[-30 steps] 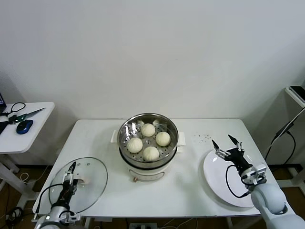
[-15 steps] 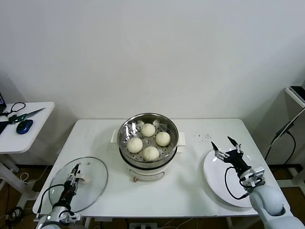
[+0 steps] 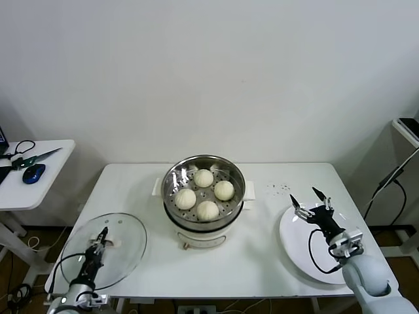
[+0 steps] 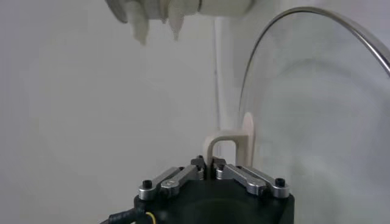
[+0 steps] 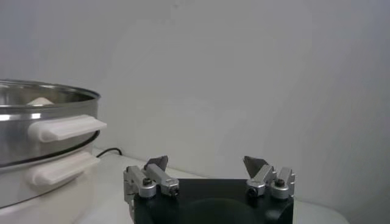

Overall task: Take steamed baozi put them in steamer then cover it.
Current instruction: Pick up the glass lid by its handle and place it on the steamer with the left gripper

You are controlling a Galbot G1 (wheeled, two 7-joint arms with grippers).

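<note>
**A:** What is seen nearest the left hand (image 3: 99, 241)?

**B:** The left hand is closed on the white handle (image 4: 223, 146) of the cover (image 3: 107, 250); in the left wrist view the fingers are seen pressed together at the base of that handle. The cover is seen tilted in the head view, its glass disc leaning out past the bench's (image 3: 262, 261) near left corner. In the left wrist view the metal rim (image 4: 317, 24) is seen curving away beyond the hand.

**A:** And the right hand (image 3: 310, 201)?

**B:** The right hand is held wide open with nothing between its fingers; the two fingertips are seen well apart in the right wrist view (image 5: 208, 167). It is poised over the inner edge of the flat white plate (image 3: 308, 252), which lies directly beneath and behind it on the bench.

**A:** What is found farther out from the hands?

**B:** The steamer (image 3: 203, 196) is placed between the two hands, well apart from each, toward the middle of the bench. Four steamed baozi (image 3: 207, 210) are seen resting on its perforated floor, and it is uncovered. From the right hand its steel wall and white side handle (image 5: 66, 128) are seen off to one side.

**A:** Anything beyond that?

**B:** A small side table (image 3: 39, 190) is seen well past the left hand, carrying a blue mouse (image 3: 33, 173) and scissors (image 3: 33, 158).
</note>
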